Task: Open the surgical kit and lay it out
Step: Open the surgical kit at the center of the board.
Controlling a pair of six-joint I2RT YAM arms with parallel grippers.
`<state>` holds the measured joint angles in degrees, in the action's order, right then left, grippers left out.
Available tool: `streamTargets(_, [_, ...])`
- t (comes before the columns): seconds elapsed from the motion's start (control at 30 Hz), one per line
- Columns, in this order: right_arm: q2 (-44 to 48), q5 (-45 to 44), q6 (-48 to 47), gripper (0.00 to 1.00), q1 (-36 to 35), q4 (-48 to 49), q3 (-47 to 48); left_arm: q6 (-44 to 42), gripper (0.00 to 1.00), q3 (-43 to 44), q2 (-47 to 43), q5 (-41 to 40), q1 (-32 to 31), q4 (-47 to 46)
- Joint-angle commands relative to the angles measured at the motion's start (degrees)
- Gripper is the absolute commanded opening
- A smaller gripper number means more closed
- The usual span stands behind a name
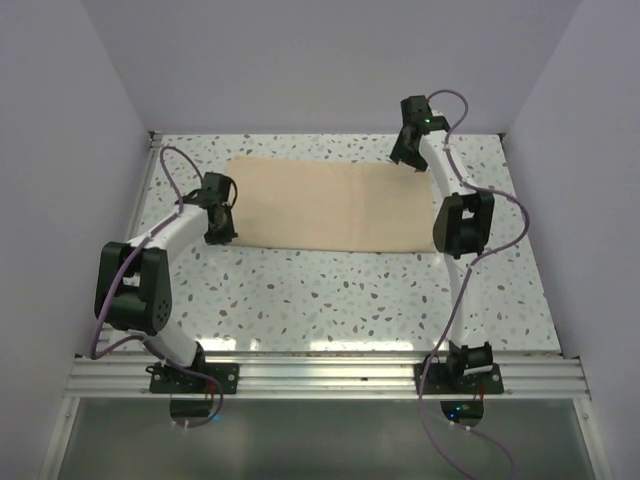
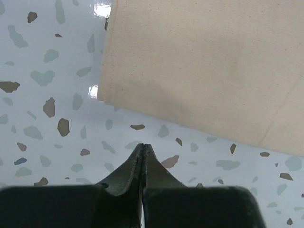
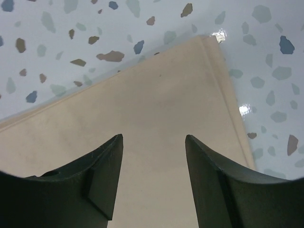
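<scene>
Tan cloth wrap [image 1: 330, 205] of the surgical kit, a flat folded rectangle, and both arms are right at it. Start with the left gripper [image 1: 220, 236]: in its wrist view the left gripper [image 2: 143, 146] has its two black fingers pressed tight together, tip to tip, nothing between them. Those tips point down at the bare white tabletop [image 2: 47, 95] flecked with grey and brown chips, just short of the cloth's edge [image 2: 204, 71] and near its corner, not touching the fabric. Whether the tips rest on the surface, I cannot tell.

Over to the right gripper [image 1: 407, 158], out at the far right corner of the wrap. From the wrist camera the right gripper [image 3: 152, 140] has its fingers spread wide, the gap between them empty, and the tan cloth [image 3: 156, 156] fills the view beneath them. A narrow folded hem runs along the cloth's edge up to the corner, with the speckled surface [image 3: 71, 28] beyond.

From above, the wrap lies flat across the far half of the tabletop [image 1: 330, 300], long side running left to right, between the two grippers. Nearer, a silver aluminium rail [image 1: 330, 375] carries both arm bases.
</scene>
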<state>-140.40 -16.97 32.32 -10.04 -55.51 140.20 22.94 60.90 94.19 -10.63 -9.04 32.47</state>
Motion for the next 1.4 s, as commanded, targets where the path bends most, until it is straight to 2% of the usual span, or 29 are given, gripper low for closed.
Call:
streamTargets(0.0, [-2.86, 0.18, 1.43, 0.59, 2.92, 2.22, 4.38, 0.09, 0.00, 0.09, -3.49, 0.96, -0.10, 1.81])
streamTargets(0.13, [-6.10, -1.48, -0.75, 0.61, 4.06, 7.16, 4.19, 0.35, 0.00, -1.92, -5.59, 0.79, -0.10, 1.72])
streamTargets(0.53, [-11.82, -4.03, -3.40, 0.60, 5.39, 9.89, 5.61, 0.97, 0.00, -5.18, -6.57, -1.06, -0.10, 1.90])
streamTargets(0.7, [-13.15, -3.86, -3.75, 0.52, 5.91, 10.07, 5.61, 0.79, 0.00, -5.27, -6.21, -1.50, -0.02, 2.16])
streamTargets(0.77, [-13.67, -3.60, -3.66, 0.45, 5.82, 9.89, 5.43, 0.79, 0.00, -5.27, -5.95, -1.58, -0.10, 2.16])
streamTargets(0.8, [-13.76, -3.59, -3.58, 0.35, 5.82, 9.72, 5.26, 0.70, 0.00, -5.18, -5.95, -1.58, -0.10, 2.16])
streamTargets(0.87, [-13.59, -3.33, -3.23, 0.22, 5.74, 9.63, 4.65, 0.62, 0.00, -5.01, -5.60, -1.58, -0.10, 2.07])
streamTargets(0.9, [-13.50, -3.24, -3.14, 0.13, 5.82, 9.54, 4.47, 0.62, 0.00, -5.01, -5.51, -1.58, -0.10, 2.16])
streamTargets(0.97, [-12.98, -3.50, -3.13, 0.02, 5.82, 9.28, 4.12, 0.62, 0.00, -4.66, -5.16, -1.58, -0.10, 2.16])
streamTargets(1.23, [-7.88, -3.16, -3.49, 0.00, 5.74, 9.89, 0.52, 1.58, 0.00, -2.64, -5.60, -2.72, -0.10, 3.04])
streamTargets(1.33, [-2.53, 1.92, -3.66, 0.00, 5.30, 13.13, -4.92, 2.63, 0.01, 0.26, -7.44, -5.62, -0.10, 4.97])
streamTargets(1.37, [-1.12, 3.60, -4.27, 0.00, 4.69, 16.27, -6.76, 2.81, 0.12, 1.05, -8.23, -7.11, -0.10, 5.58])
